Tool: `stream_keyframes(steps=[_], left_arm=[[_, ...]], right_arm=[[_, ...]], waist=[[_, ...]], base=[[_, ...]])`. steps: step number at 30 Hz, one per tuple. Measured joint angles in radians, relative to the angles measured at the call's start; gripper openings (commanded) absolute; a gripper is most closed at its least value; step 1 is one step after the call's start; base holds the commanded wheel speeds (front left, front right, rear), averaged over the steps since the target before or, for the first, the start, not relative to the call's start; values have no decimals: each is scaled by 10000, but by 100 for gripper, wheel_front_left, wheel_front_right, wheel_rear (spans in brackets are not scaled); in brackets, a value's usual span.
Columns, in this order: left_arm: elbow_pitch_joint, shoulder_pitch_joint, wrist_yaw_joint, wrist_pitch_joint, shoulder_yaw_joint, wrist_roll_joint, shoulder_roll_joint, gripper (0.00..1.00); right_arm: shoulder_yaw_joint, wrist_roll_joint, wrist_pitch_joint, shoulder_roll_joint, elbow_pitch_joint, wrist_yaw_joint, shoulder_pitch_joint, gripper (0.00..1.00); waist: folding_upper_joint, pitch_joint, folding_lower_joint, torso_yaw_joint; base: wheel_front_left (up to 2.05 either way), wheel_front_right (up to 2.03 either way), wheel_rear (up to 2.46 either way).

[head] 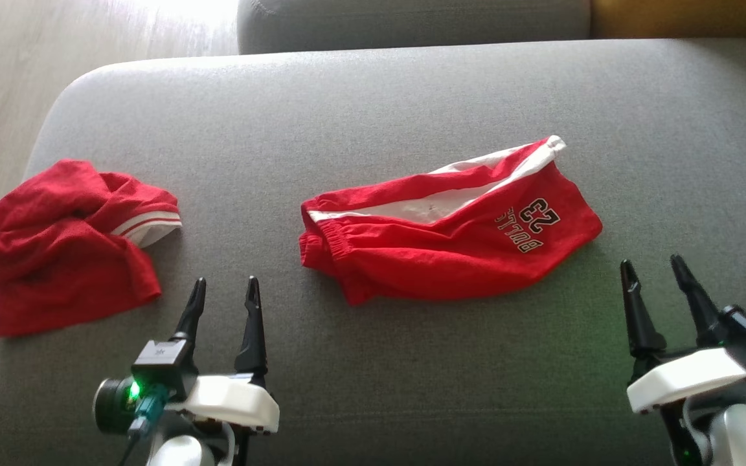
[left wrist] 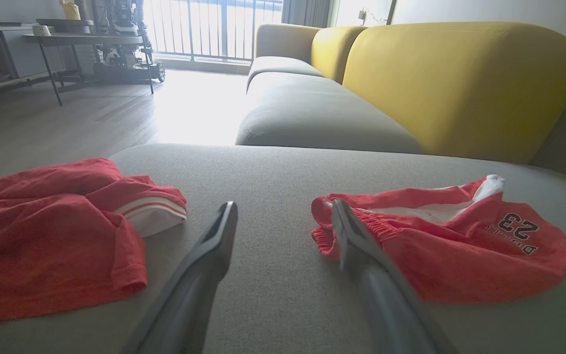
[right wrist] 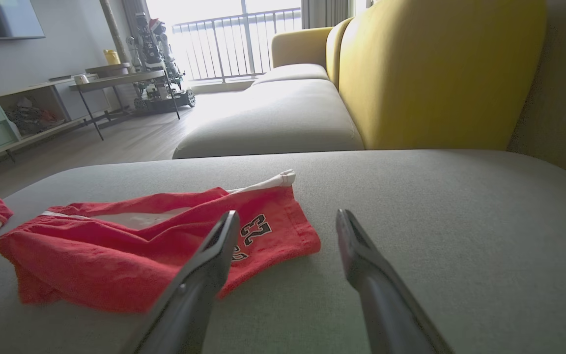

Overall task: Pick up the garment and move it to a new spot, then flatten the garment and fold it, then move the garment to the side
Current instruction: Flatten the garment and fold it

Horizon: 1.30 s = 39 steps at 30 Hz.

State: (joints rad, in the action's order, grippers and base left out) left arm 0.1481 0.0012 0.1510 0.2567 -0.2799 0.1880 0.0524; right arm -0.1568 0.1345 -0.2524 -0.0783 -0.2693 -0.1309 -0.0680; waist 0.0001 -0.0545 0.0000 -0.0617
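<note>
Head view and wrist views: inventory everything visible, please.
shorts: one, red with white panel and 23 print, centre of the grey seat
crumpled garment: one, red with white-striped trim, seat's left end
grey seat: one, grey, under both garments
backrest: at least two sections, yellow, beyond the seat
table: one, dark, on the floor
left end effector: one, dark, open, between the garments, near side
right end effector: one, dark, open, right of the shorts

Window glare — bright, far background

Head view looks down on the grey cushion; both wrist views skim low across it, sharing the shorts.
</note>
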Motion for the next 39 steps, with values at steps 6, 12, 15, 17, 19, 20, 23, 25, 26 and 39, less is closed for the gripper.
stream_keyframes(steps=[6, 12, 15, 17, 19, 20, 23, 25, 26, 39], left_arm=[[117, 167, 4, -2, -75, 29, 2, 100], [176, 128, 65, -2, -316, 27, 0, 100], [178, 59, 69, -2, -316, 493, 0, 100], [186, -57, 65, -2, -370, 573, 0, 100], [182, -221, 69, -2, -418, 568, 0, 100], [180, -314, 71, -2, -454, 566, 0, 100], [176, -500, 75, -2, -614, 512, -2, 100], [178, -527, 77, -2, -648, 512, -6, 100], [178, -527, 77, -2, -648, 512, -6, 100], [134, -967, 174, 0, -976, 512, -13, 100]], right_arm=[[-54, 59, 0, 163, -345, 0, 69, 100], [-299, 2337, 627, 274, -1651, 0, -587, 100], [-447, 4203, 1106, 278, -2372, 0, -1332, 100], [-504, 5028, 1442, 280, -2863, 0, -1749, 100], [-579, 5641, 1779, 282, -3306, 0, -2076, 100], [-644, 5985, 1927, 280, -3507, 0, -2209, 100], [-811, 6698, 2339, 282, -4079, 0, -2580, 100], [-1043, 6880, 2460, 274, -4443, 0, -2835, 100], [-1043, 6880, 2460, 274, -4443, 0, -2835, 100], [-1670, 7030, 3202, -247, -6138, 2, -4848, 100]], waist=[[0, -46, 0, -6], [0, -325, 0, -218], [0, -542, 0, -402], [0, -696, 0, -549], [0, -849, 0, -704], [0, -925, 0, -787], [0, -1137, 0, -1022], [0, -1269, 1, -1171], [0, -1269, 1, -1171], [0, -1928, 0, -1760]], base=[[0, 0, 0], [0, 0, 0], [0, 0, 0], [0, 0, 0], [0, 0, 0], [0, 0, 0], [0, 0, 0], [0, 0, 0], [0, 0, 0], [0, 0, 0]])
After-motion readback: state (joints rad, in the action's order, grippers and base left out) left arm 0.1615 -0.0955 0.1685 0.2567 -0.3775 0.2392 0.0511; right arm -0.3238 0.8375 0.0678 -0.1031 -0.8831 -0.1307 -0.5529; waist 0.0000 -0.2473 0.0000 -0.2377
